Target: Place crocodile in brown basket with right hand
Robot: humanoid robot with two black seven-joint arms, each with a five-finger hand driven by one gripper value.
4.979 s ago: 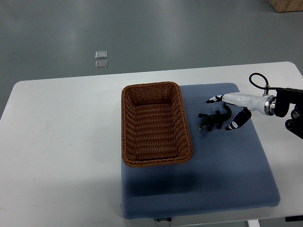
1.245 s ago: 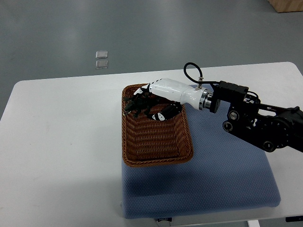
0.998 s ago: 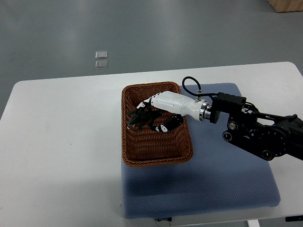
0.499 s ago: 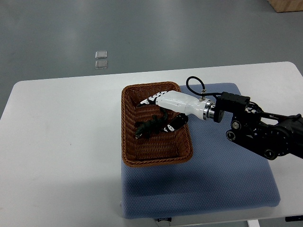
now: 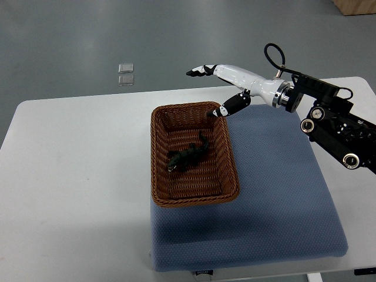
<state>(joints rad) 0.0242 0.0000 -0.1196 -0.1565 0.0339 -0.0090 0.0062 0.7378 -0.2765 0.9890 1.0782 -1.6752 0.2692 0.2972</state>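
Note:
A small dark crocodile (image 5: 188,155) lies on the floor of the brown wicker basket (image 5: 158,176), slanted from lower left to upper right. My right hand (image 5: 210,91) is white with black fingertips and hangs open above the basket's far right corner, well apart from the toy. Its thumb (image 5: 225,109) points down over the rim and the other fingers (image 5: 198,71) stretch toward the far left. The arm enters from the right edge. No left arm shows.
The basket rests on a blue padded mat (image 5: 276,194) on the white table (image 5: 76,188). Two small clear squares (image 5: 125,74) lie on the grey floor beyond the table. A wooden box corner (image 5: 355,6) shows at top right.
The right hand carried the crocodile from the mat into the basket, let it go there, then lifted up and back to the right with its fingers spread. The toy now lies still.

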